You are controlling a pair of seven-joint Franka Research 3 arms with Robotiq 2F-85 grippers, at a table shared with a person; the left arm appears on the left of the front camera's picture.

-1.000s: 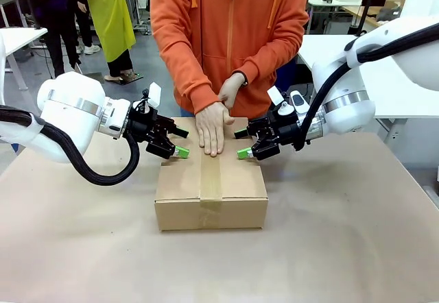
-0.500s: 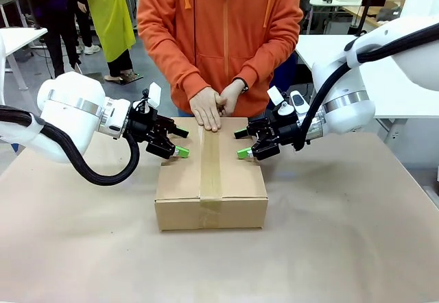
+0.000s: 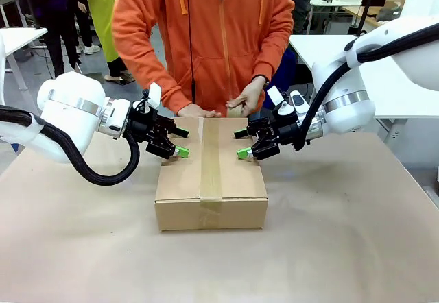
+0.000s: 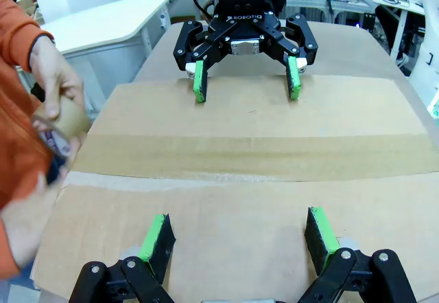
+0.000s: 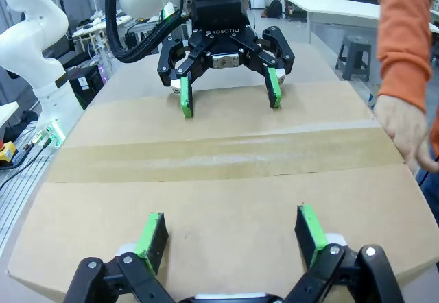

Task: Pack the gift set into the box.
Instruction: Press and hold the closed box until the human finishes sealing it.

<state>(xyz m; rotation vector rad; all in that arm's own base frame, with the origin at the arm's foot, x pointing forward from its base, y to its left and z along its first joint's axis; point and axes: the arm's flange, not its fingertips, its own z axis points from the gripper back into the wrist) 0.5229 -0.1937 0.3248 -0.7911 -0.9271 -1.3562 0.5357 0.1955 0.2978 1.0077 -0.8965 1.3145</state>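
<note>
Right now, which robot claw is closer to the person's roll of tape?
Right. The right gripper sits just below the tape roll at the box's far right; the left gripper is across the seam.

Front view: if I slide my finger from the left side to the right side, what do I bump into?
Left arm → left gripper → tape strip along the top of the box → right gripper → right arm.
</note>
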